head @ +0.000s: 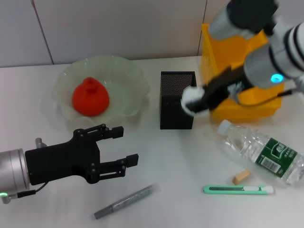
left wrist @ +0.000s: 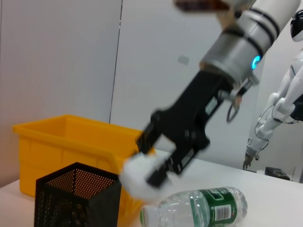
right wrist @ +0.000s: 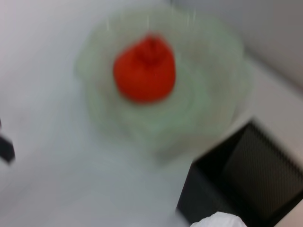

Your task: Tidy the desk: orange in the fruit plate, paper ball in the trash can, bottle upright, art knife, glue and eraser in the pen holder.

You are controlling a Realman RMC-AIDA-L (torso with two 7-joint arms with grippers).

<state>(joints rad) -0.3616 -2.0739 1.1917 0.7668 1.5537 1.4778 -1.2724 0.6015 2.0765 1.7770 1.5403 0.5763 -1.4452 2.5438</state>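
The right pincer [head: 197,102] is clamped on a white paper ball [head: 191,100], held in the air over the right edge of the black mesh pen holder [head: 176,99] and just short of the yellow bin [head: 223,57] at 2 o'clock on the white counter [head: 180,161]. The left pincer [head: 121,147], its fingers spread apart and holding nothing, hovers low at 8 o'clock, pointing toward 3 o'clock.

The orange [head: 90,97] sits in the pale green plate [head: 130,76] at 10 o'clock. A plastic bottle [head: 263,152] lies on its side at 4 o'clock, its long axis running from 10 to 4 o'clock, white cap toward the pen holder. Below it, a green art knife [head: 237,189] lies level, left to right, with a small tan eraser [head: 241,177] just above it. A grey glue stick [head: 124,202] at 6 o'clock slants from lower left up to the right.
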